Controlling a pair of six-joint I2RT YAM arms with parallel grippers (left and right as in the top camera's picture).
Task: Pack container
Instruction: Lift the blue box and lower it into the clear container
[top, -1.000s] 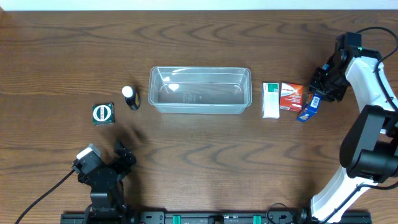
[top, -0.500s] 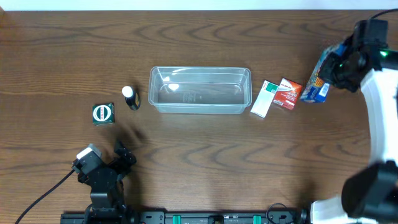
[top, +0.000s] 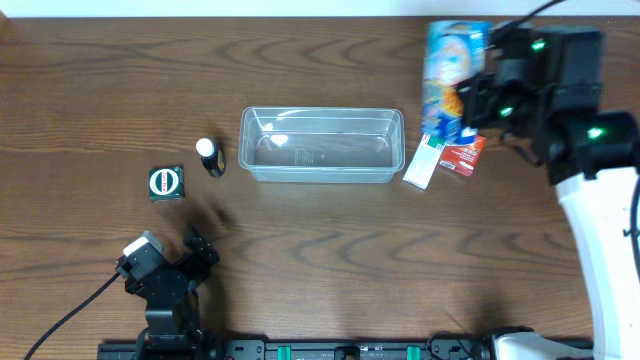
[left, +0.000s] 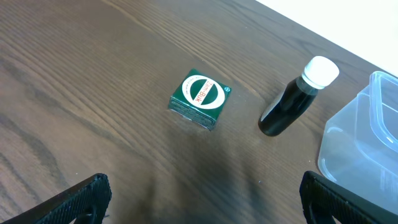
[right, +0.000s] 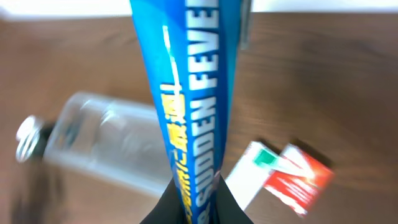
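Where the left arm (top: 160, 290) sits: folded low at the near-left edge of the desk (top: 330, 260), its wrist camera looking over the green box and the bottle.
Left claw (left: 205, 205): spread wide with nothing between its fingers, well above bare wood.
Green box (top: 165, 182): flat on the desk, round white-ringed label facing up, left of the bottle and apart from it.
Bottle (top: 209, 157): dark with a white cap, upright, near the container's left end but not touching it.
Container (top: 320, 150): mid-desk, its long side running left to right, between the bottle and the white box; nothing is in it.
White box (top: 424, 160): marked with green, tilted, just beside the container's right end.
Red box (top: 462, 155): on the desk, against the white box's right side.
Blue box (top: 447, 80): held off the desk, high toward the overhead camera, right of the container and not over it. From overhead it covers the white box's far end. The right wrist view shows its narrow face, printed "SUDDEN FEVER".
Right claw (top: 470, 105): closed on the blue box's right edge.
Right arm (top: 590, 200): raised over the far-right desk, white forearm running along the right edge, wrist turned left.
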